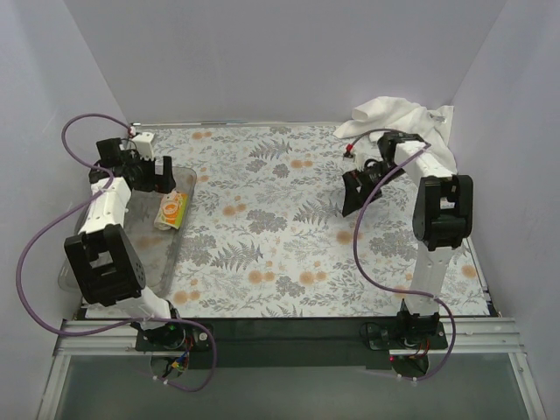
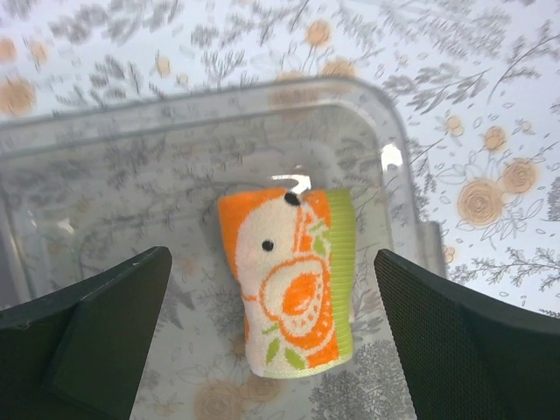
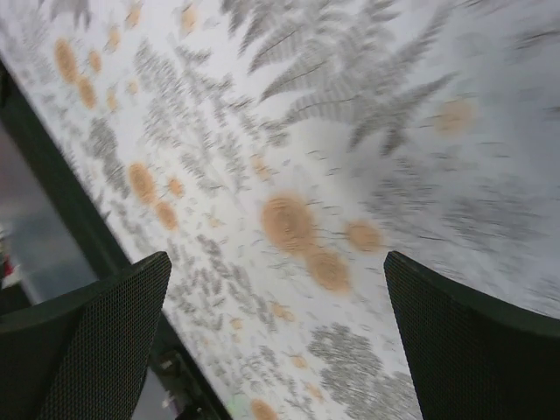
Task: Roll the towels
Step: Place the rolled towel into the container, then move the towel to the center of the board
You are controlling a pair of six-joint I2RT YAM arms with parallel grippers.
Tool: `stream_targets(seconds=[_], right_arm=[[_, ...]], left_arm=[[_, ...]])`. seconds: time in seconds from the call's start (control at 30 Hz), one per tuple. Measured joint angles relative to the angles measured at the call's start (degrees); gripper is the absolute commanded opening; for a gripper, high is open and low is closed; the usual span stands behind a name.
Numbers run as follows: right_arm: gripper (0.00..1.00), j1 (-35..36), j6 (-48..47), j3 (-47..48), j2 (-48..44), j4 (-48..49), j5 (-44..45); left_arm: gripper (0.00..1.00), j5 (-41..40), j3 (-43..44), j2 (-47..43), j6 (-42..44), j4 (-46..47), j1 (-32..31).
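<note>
Black fingers [image 2: 105,332] of the left gripper [image 2: 271,252] fill the bottom corners of the left wrist view. The jaws stand wide and touch nothing. Between and beyond them lies the small orange-and-green printed cloth [image 2: 289,293], rolled into a short cylinder on the floor of a clear plastic tray [image 2: 385,131]. From above, that tray sits at 9 o'clock on the fern-patterned table covering [image 1: 262,236], with the roll towards its 3 o'clock side. The right gripper [image 3: 276,258] also has its jaws wide and empty, over bare covering at about 2 o'clock. The large white towel [image 1: 398,118] lies crumpled and unrolled at 1 o'clock, beyond the right arm.
</note>
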Motion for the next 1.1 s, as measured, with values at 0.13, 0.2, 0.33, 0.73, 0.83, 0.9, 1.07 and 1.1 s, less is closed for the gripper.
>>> stream_targets(seconds=[0.13, 0.2, 0.33, 0.73, 0.83, 0.9, 1.07, 1.1], right_arm=[[0.91, -3.0, 4.7, 9.5, -0.1, 7.1, 8.4], [0.86, -3.9, 7.1, 12.5, -0.2, 11.4, 14.0], [0.8, -4.3, 11.1, 19.8, 1.8, 19.1, 27.0], [0.91, -8.2, 9.5, 33.3, 21.0, 33.7, 46.6], [0.82, -9.2, 8.4, 33.3, 23.3, 35.5, 48.0], [0.74, -9.6, 7.6, 33.3, 24.0, 37.2, 48.8], [0.37, -9.5, 4.7, 33.9, 25.4, 41.2, 49.9], [0.23, -9.4, 4.0, 34.0, 25.9, 41.9, 50.1]], left_arm=[[0.98, -0.2, 2.5, -2.6, 3.6, 0.2, -3.5], [0.98, -0.5, 3.6, -4.8, 5.8, 0.4, -6.9], [0.98, -0.8, 5.2, -7.9, 9.1, 1.3, -13.2], [0.98, -2.7, 9.5, -5.9, 10.2, 0.5, -15.2], [0.98, -3.0, 9.7, -5.8, 9.9, -0.6, -15.3], [0.98, -3.0, 9.8, -5.8, 9.9, -1.3, -15.4], [0.98, -3.5, 9.8, -5.8, 10.1, -2.8, -15.6], [0.98, -3.7, 9.8, -5.8, 10.3, -3.0, -15.6]])
